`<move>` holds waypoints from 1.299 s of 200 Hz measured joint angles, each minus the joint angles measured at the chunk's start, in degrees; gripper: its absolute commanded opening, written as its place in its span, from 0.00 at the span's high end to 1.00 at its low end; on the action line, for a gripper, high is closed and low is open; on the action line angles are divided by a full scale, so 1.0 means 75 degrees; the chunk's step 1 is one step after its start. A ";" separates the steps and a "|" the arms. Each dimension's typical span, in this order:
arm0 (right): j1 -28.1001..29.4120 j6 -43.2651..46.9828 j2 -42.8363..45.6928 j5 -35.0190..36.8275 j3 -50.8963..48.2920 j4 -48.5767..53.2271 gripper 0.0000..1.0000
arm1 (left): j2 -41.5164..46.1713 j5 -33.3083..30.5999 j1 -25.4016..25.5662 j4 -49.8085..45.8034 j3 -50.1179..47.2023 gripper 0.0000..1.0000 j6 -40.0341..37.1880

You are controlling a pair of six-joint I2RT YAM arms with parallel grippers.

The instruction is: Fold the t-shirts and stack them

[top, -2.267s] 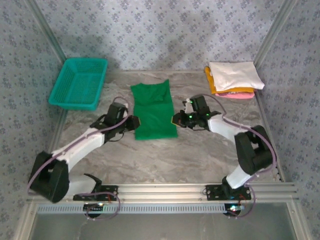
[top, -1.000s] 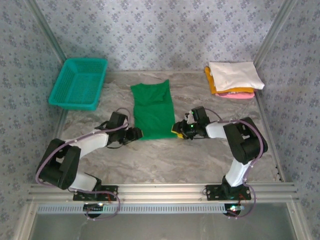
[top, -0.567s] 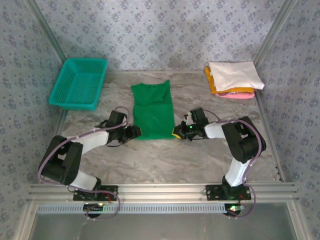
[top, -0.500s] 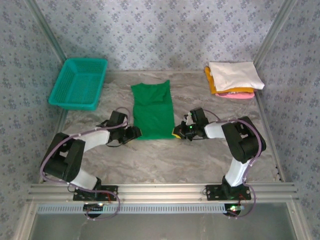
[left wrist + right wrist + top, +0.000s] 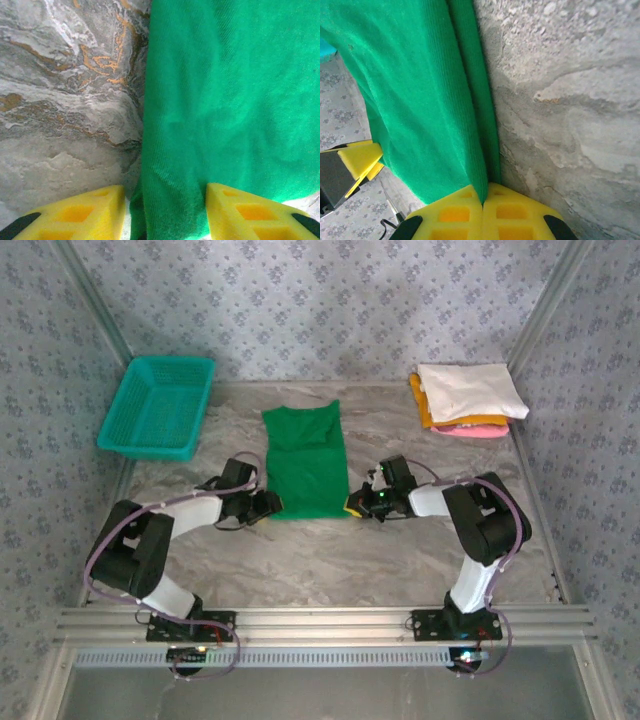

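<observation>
At the far left of the desk (image 5: 330, 560) a teal basket (image 5: 148, 448) stands well apart from the work. The left tool (image 5: 268, 504) sits at the near-left corner of the green t-shirt (image 5: 305, 455). Its yellow fingers (image 5: 90, 212) are apart, one on bare stone and one on the cloth, with the hem between them and nothing pinched yet. The shirt lies flat in the middle of the desk, narrowed to a long strip with its collar end away from the arms. At its near-right corner the right tool (image 5: 354, 505) has its fingers pressed together on the doubled edge of the cloth.

The step in hand looks like taking both near corners for the crosswise fold. The next move probably calls for the left tool to pinch its corner. Both arms would then lift evenly and carry the hem toward the collar without dragging the strip askew.

At the far right the finished pile waits: a white t-shirt (image 5: 470, 390) on an orange-yellow t-shirt (image 5: 424, 400) and a pink t-shirt (image 5: 480, 429).

How many layers the right tool holds is hard to tell. The left wrist view cuts the fingers off at its lower edge. Most of the two lower shirts in the pile is covered.
</observation>
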State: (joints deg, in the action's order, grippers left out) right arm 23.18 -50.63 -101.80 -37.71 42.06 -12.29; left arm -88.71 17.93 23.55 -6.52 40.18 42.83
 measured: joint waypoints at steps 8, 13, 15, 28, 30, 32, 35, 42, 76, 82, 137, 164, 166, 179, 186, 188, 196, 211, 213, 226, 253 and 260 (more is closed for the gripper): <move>0.0000 0.0000 0.0000 0.0000 0.0000 0.0000 0.99 | -0.0055 -0.0003 0.0038 0.0023 0.0052 0.65 0.0017; 0.0000 0.0000 0.0000 0.0000 0.0000 0.0000 0.99 | -0.0111 0.0015 0.0087 0.0064 0.0096 0.65 -0.0015; 0.0000 0.0003 0.0000 0.0000 0.0000 0.0000 0.99 | -0.0137 0.0015 0.0105 0.0079 0.0117 0.65 0.0003; 0.0000 0.0000 0.0000 0.0003 0.0000 0.0000 0.99 | -0.0233 0.0052 0.0198 0.0111 0.0224 0.69 -0.0012; 0.0000 0.0000 0.0000 0.0003 0.0000 0.0000 0.99 | -0.0233 0.0064 0.0216 0.0108 0.0236 0.70 -0.0026; 0.0000 0.0000 0.0000 0.0003 0.0000 0.0003 1.00 | -0.0233 0.0070 0.0227 0.0111 0.0245 0.71 -0.0026; 0.0000 0.0000 0.0000 0.0003 0.0000 0.0003 1.00 | -0.0233 0.0073 0.0227 0.0111 0.0259 0.72 -0.0015; 0.0000 0.0000 0.0000 0.0003 0.0000 0.0003 1.00 | -0.0233 0.0096 0.0245 0.0108 0.0291 0.75 -0.0015; 0.0000 0.0003 0.0000 0.0006 0.0000 0.0003 1.00 | -0.0239 0.0096 0.0248 0.0122 0.0338 0.94 -0.0044; 0.0000 0.0003 0.0000 0.0003 0.0000 0.0003 1.00 | -0.0239 0.0099 0.0248 0.0122 0.0338 0.97 -0.0029; 0.0000 0.0006 0.0035 0.0020 0.0029 0.0108 1.00 | -0.0184 0.0090 0.0210 0.0076 0.0335 1.00 -0.0073; 0.0000 0.0128 0.0385 0.0125 0.0169 0.0600 1.00 | 0.0216 0.0035 0.0160 -0.0058 0.0315 1.00 -0.0131; 0.0000 0.0146 0.0425 0.0125 0.0178 0.0638 1.00 | 0.0242 0.0029 0.0160 -0.0067 0.0315 1.00 -0.0134; 0.0003 0.0210 0.0676 0.0157 0.0216 0.0799 1.00 | 0.0481 0.0003 0.0154 -0.0114 0.0315 1.00 -0.0184; 0.0015 0.0248 0.0796 0.0175 0.0248 0.0877 1.00 | 0.0597 -0.0017 0.0140 -0.0108 0.0291 1.00 -0.0195; 0.0020 0.0262 0.0822 0.0175 0.0256 0.0903 1.00 | 0.0629 -0.0026 0.0137 -0.0105 0.0280 1.00 -0.0198; 0.0035 0.0297 0.0889 0.0201 0.0303 0.0976 1.00 | 0.0723 -0.0035 0.0125 -0.0073 0.0219 1.00 -0.0219; 0.0105 0.0329 0.0903 0.0265 0.0335 0.1020 1.00 | 0.0766 -0.0058 0.0125 0.0047 0.0041 1.00 -0.0239; 0.0119 0.0329 0.0903 0.0268 0.0335 0.1035 1.00 | 0.0766 -0.0064 0.0122 0.0055 0.0012 1.00 -0.0239; 0.0221 0.0347 0.0895 0.0323 0.0332 0.1105 1.00 | 0.0758 -0.0076 0.0114 0.0128 -0.0201 1.00 -0.0239; 0.0402 0.0341 0.0711 0.0347 0.0332 0.1096 1.00 | 0.0699 -0.0076 0.0111 0.0309 -0.0600 1.00 -0.0236; 0.0440 0.0335 0.0629 0.0347 0.0332 0.1093 1.00 | 0.0667 -0.0076 0.0111 0.0323 -0.0650 1.00 -0.0236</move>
State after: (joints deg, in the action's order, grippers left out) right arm 26.48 -48.12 -97.08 -35.11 44.56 -4.10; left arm -83.70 17.37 24.38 -4.10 35.31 41.06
